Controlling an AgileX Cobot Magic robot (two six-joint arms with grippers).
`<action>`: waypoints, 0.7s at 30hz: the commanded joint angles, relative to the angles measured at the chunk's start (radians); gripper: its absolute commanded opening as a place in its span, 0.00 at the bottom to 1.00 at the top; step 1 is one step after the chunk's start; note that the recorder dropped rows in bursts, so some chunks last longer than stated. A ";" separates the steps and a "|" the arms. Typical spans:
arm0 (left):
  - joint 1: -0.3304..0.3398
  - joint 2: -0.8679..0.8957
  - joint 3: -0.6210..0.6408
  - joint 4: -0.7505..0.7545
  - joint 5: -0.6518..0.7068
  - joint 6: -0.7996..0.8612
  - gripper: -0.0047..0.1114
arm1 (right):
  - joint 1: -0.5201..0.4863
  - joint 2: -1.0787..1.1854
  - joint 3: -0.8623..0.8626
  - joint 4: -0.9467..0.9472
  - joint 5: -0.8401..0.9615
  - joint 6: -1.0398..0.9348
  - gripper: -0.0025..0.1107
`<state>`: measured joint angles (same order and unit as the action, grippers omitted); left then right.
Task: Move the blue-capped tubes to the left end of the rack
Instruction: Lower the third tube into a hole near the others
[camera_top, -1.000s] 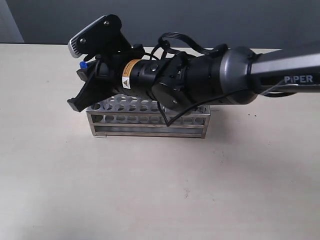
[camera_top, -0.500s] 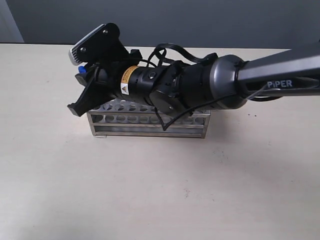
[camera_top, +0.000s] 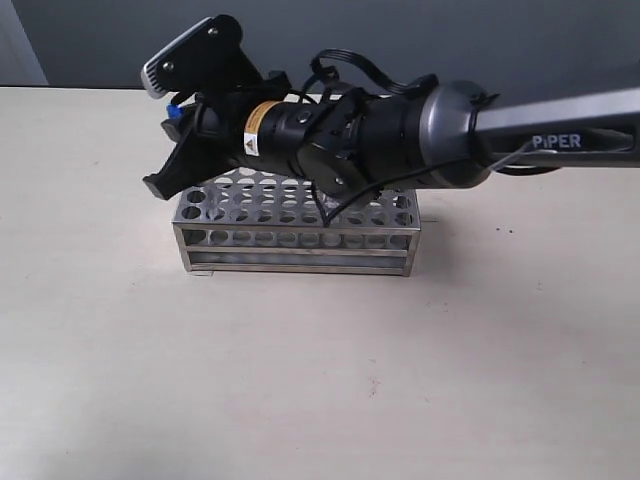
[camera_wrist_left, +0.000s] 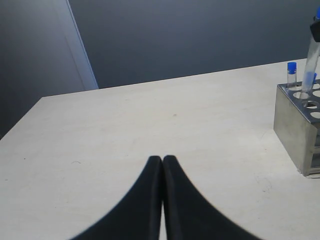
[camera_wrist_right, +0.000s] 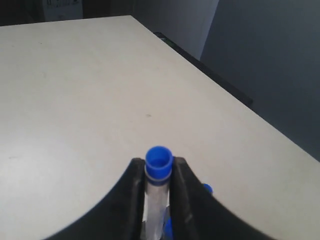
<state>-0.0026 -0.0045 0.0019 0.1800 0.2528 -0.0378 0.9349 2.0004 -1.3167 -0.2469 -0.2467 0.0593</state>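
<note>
The steel rack (camera_top: 300, 235) stands mid-table; its left end also shows in the left wrist view (camera_wrist_left: 292, 125). My right gripper (camera_top: 168, 160) reaches across over that left end, shut on a blue-capped tube (camera_wrist_right: 158, 165). In the left wrist view this held tube (camera_wrist_left: 310, 57) slants down to a hole at the rack's end, next to another blue-capped tube (camera_wrist_left: 291, 72) standing in the rack. More blue caps (camera_wrist_right: 207, 188) peek out beside the right fingers. My left gripper (camera_wrist_left: 162, 159) is shut on nothing, low over the table left of the rack.
The right arm's dark body (camera_top: 420, 140) lies across the back of the rack and hides its far rows. Pale tabletop (camera_top: 300, 380) surrounds the rack. A dark wall (camera_wrist_left: 200, 35) runs behind the table's far edge.
The right gripper with its tube has shifted up and slightly right in the exterior view, uncovering more of the rack's top plate. The rack has not moved.
</note>
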 joint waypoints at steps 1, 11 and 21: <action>-0.007 0.004 -0.002 -0.002 -0.013 -0.003 0.04 | -0.017 0.000 -0.006 0.024 0.018 -0.004 0.02; -0.007 0.004 -0.002 -0.002 -0.013 -0.003 0.04 | -0.002 0.000 -0.006 0.023 0.030 0.008 0.02; -0.007 0.004 -0.002 -0.002 -0.013 -0.003 0.04 | 0.001 0.000 -0.004 0.023 0.035 0.028 0.02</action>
<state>-0.0026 -0.0045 0.0019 0.1800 0.2528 -0.0378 0.9338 2.0004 -1.3167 -0.2264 -0.2025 0.0805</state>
